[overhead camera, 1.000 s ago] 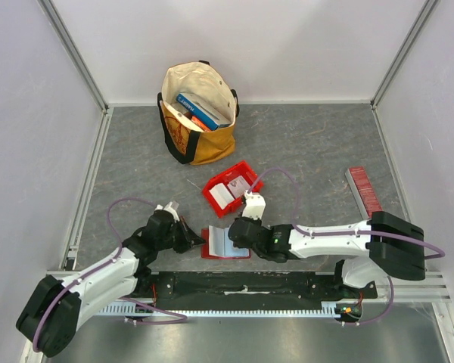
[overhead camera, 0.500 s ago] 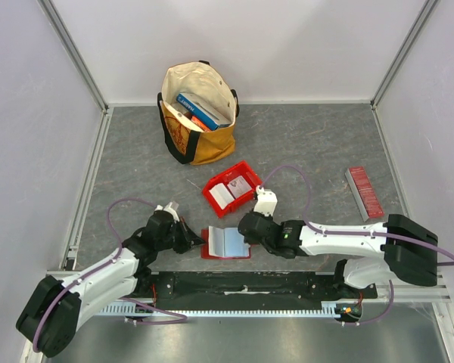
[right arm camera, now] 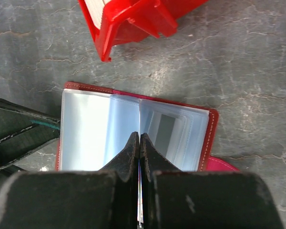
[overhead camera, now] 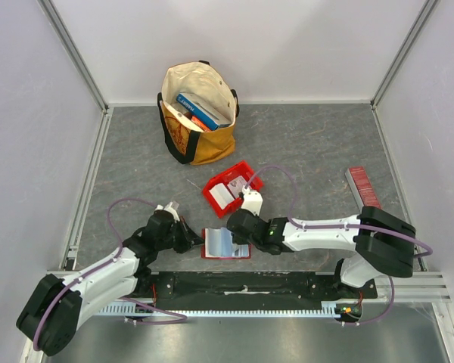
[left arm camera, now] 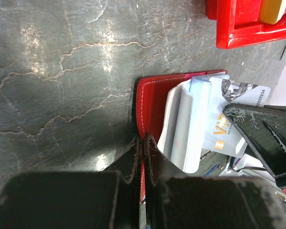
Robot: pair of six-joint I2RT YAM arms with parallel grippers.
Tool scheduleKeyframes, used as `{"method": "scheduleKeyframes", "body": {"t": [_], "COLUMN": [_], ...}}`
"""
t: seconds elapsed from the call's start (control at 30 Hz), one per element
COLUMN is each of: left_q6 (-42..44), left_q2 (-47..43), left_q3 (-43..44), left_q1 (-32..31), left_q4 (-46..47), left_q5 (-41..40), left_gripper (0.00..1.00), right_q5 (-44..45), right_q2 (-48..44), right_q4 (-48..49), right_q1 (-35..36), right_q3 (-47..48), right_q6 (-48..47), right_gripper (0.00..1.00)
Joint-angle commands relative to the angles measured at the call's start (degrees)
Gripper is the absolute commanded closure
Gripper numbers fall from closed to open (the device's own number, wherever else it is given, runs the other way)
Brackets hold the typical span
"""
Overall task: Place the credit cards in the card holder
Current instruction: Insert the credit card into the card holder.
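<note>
Grey stone-patterned table [overhead camera: 310, 144] carries the open dark red leather-like wallet [overhead camera: 225, 243] at its near edge. From the left wrist we see left fingers [left arm camera: 131, 162] clamped on its cover and the face of a thin pale printed card [left arm camera: 214, 121]. The right wrist shows right fingers [right arm camera: 129, 157] pinching that card edge-on.

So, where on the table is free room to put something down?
Free: the table between the bag and the red strip, and left of the red bin. Crowded: the near edge, left gripper on the wallet, right gripper with a card.

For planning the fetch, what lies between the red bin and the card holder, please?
Just bare table separates red bin and card holder, in the right wrist view.
</note>
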Motion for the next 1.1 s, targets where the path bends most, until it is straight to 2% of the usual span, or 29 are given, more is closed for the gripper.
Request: {"method": "scheduleKeyframes", "body": {"t": [0.0, 0.43, 0.53, 0.67, 0.73, 0.83, 1.07], "left_q6": [1.33, 0.80, 0.71, 0.71, 0.62, 0.71, 0.45], "left_q2": [0.72, 0.55, 0.20, 0.02, 0.20, 0.20, 0.11], "left_q3": [0.22, -0.31, -0.49, -0.66, -0.75, -0.58, -0.93], "left_q1": [-0.14, -0.05, -0.14, -0.05, -0.05, -0.05, 0.04], "left_q4": [-0.43, -0.08, -0.43, -0.34, -0.34, -0.26, 0.09], "left_q5": [-1.01, -0.92, -1.18, -1.27, -1.27, -1.27, -1.01], "left_gripper": [0.98, 0.98, 0.98, 0.98, 0.98, 0.98, 0.98], "right_q5": [-2.91, -18.90, -18.30, -13.12, -8.64, -7.31, -9.06], "right_q2": [0.85, 3.40, 0.77, -5.38, -7.84, -9.08, -8.12], "right_q4": [2.31, 19.98, 21.13, 21.57, 19.21, 18.14, 29.02], "right_q1": [0.00, -0.08, -0.08, -0.17, -0.69, -2.89, -3.69], "right_q3": [2.44, 6.22, 4.91, 0.61, -1.33, -5.28, -14.16], "right_q6": [-1.98, -7.26, -7.96, -8.05, -6.13, -1.48, 4.86], "right_gripper": [1.00, 1.00, 1.00, 1.00, 1.00, 1.00, 1.00]}}
